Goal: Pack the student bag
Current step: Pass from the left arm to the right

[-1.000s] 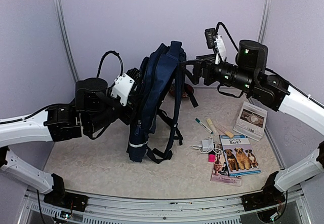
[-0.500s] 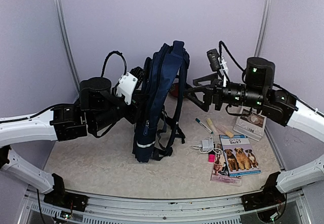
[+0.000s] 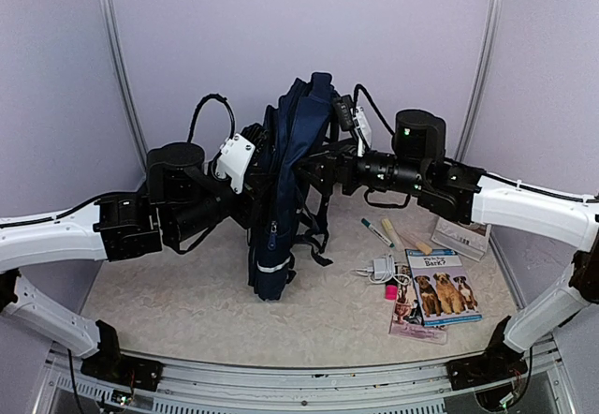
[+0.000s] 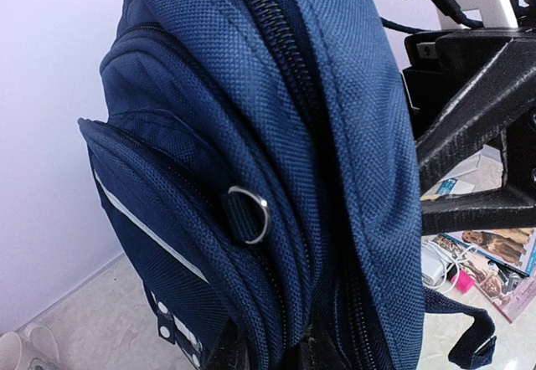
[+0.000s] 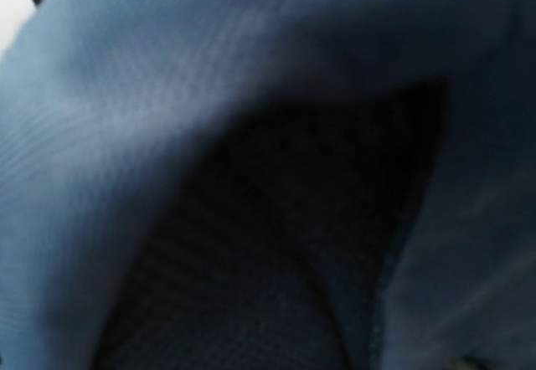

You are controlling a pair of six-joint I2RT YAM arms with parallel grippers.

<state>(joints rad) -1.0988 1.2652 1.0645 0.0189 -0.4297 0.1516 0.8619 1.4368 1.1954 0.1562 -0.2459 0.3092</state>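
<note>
The navy-blue student bag (image 3: 288, 184) stands upright in the middle of the table, held up from the left. My left gripper (image 3: 259, 187) is shut on its fabric. In the left wrist view the bag (image 4: 251, 136) fills the frame, with a metal ring and a white stripe, and my left gripper (image 4: 276, 355) pinches a fold at the bottom edge. My right gripper (image 3: 316, 172) is pressed against the bag's right side. Its black fingers (image 4: 469, 131) show spread apart in the left wrist view. The right wrist view shows only blurred blue bag fabric (image 5: 167, 94) around a dark hollow.
To the right of the bag lie a dog book (image 3: 444, 286), another booklet (image 3: 464, 223) by the right wall, a green pen (image 3: 377, 232), a wooden stick (image 3: 412, 239), a white charger with cable (image 3: 380, 269) and a small pink item (image 3: 390, 291).
My right arm has swung left and down from open air to the bag's right side. The bag has shifted a little to the right and stands straighter. The left gripper keeps its hold.
</note>
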